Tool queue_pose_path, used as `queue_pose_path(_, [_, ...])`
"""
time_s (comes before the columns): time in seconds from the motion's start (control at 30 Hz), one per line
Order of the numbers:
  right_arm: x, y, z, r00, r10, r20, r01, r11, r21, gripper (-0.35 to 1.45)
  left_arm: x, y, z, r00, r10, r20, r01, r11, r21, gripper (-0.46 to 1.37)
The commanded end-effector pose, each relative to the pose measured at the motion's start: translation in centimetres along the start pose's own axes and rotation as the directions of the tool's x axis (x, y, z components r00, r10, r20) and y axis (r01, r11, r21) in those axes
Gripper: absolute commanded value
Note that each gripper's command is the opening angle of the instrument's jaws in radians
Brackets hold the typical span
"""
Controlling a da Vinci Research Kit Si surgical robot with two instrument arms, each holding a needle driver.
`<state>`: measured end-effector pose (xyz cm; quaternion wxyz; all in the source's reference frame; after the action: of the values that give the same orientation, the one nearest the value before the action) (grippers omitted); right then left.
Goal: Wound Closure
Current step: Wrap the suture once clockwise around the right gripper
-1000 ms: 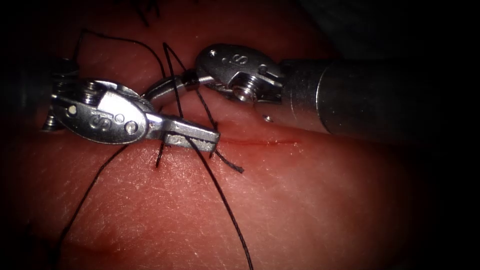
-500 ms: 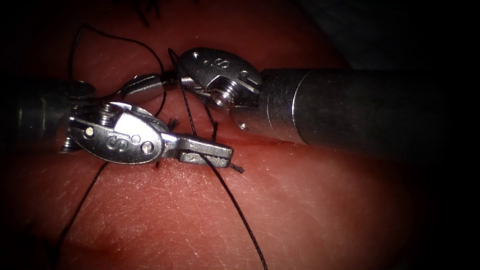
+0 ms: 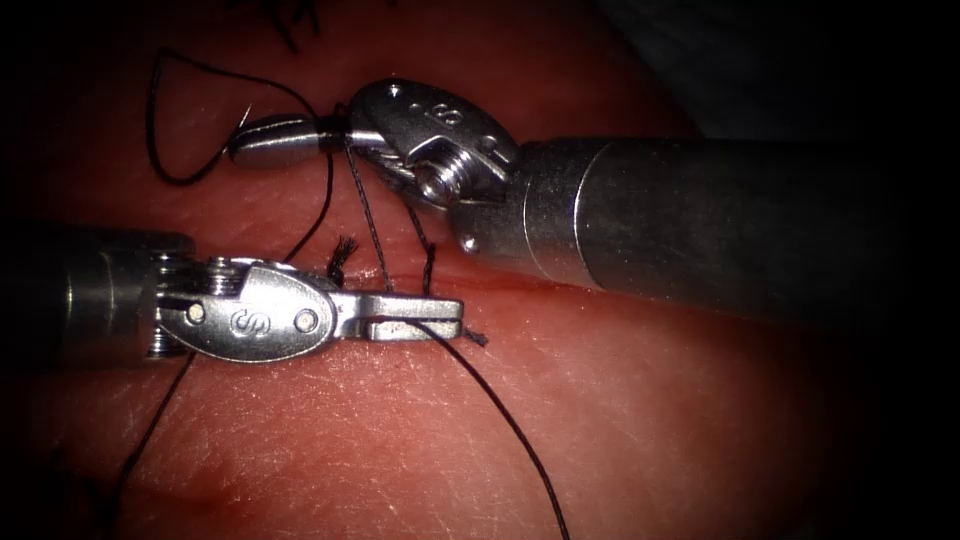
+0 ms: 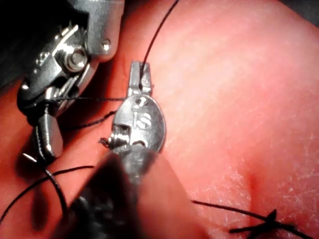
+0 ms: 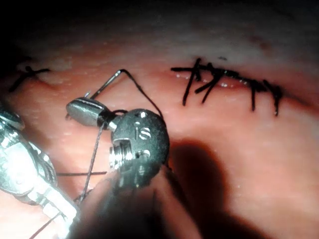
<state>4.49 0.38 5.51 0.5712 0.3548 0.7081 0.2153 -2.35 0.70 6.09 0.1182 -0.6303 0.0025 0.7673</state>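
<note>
Tissue (image 3: 620, 400) lay under both tools, cut (image 3: 500, 283) between them. Left tool (image 3: 425, 318) pinched the thread (image 3: 500, 410) just beside the cut; right tool (image 3: 285, 140) clamped the needle with a loop of thread wrapped round its jaws, apparently for knotting. Needle in view.

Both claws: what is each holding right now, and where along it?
Left claw grips the thread beside the cut. Right claw grips the needle, with thread looped round its jaws. Needle visible.

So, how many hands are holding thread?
1. The left hand grips thread at the cut; the right hand grips the needle above it, further left.
</note>
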Motion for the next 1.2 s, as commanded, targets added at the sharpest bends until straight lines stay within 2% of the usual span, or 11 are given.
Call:
queue_pose_path(0.03, [0.0,-0.03,0.0,1.0,0.001,-0.002,-0.001,1.0,0.02,-0.35,0.0,-0.01,0.0,1.0,-0.006,-0.009,0.006,1.0,-0.011,-0.35])
queue_pose_path(0.1, [0.02,-0.07,0.01,1.0,0.005,-0.009,-0.004,0.999,0.05,-0.35,-0.01,-0.02,-0.01,1.0,-0.007,-0.016,0.007,1.0,-0.015,-0.35])
queue_pose_path(0.13, [0.02,-0.09,0.01,1.0,0.006,-0.01,-0.005,0.998,0.057,-0.26,-0.01,-0.02,-0.01,1.0,-0.007,-0.018,0.006,1.0,-0.018,-0.35])
queue_pose_path(0.2, [0.05,-0.12,0.02,1.0,0.011,-0.014,-0.009,0.997,0.077,0.75,-0.03,-0.04,-0.01,1.0,-0.006,-0.025,0.006,1.0,-0.026,-0.35])
queue_pose_path(0.23, [0.07,-0.13,0.03,1.0,0.012,-0.015,-0.01,0.997,0.082,0.99,-0.03,-0.04,-0.01,1.0,-0.006,-0.029,0.005,1.0,-0.031,-0.35])
queue_pose_path(0.27, [0.09,-0.15,0.03,1.0,0.013,-0.015,-0.012,0.997,0.082,1.15,-0.04,-0.05,0.0,0.999,-0.006,-0.033,0.005,0.999,-0.036,-0.35])
queue_pose_path(0.3, [0.1,-0.16,0.03,1.0,0.02,-0.015,-0.019,0.996,0.083,1.2,-0.05,-0.06,-0.01,0.999,-0.006,-0.036,0.004,0.999,-0.04,-0.35])
queue_pose_path(0.53, [0.22,-0.23,-0.02,1.0,-0.01,-0.018,0.011,0.996,0.087,1.25,-0.11,-0.16,-0.16,0.999,-0.015,-0.05,0.012,0.998,-0.064,-0.35])
queue_pose_path(0.83, [0.36,-0.3,-0.26,0.999,-0.043,-0.022,0.045,0.993,0.108,1.25,-0.28,-0.33,-0.43,0.998,-0.028,-0.063,0.022,0.995,-0.094,-0.35])
queue_pose_path(0.97, [0.37,-0.31,-0.36,0.997,-0.072,0.007,0.071,0.989,0.127,1.24,-0.31,-0.36,-0.45,0.996,-0.035,-0.083,0.025,0.992,-0.122,-0.35])
queue_pose_path(1.2, [0.33,-0.36,-0.44,0.985,-0.153,0.079,0.132,0.966,0.22,1.11,-0.19,-0.48,-0.43,0.981,-0.076,-0.177,0.042,0.982,-0.184,-0.35])
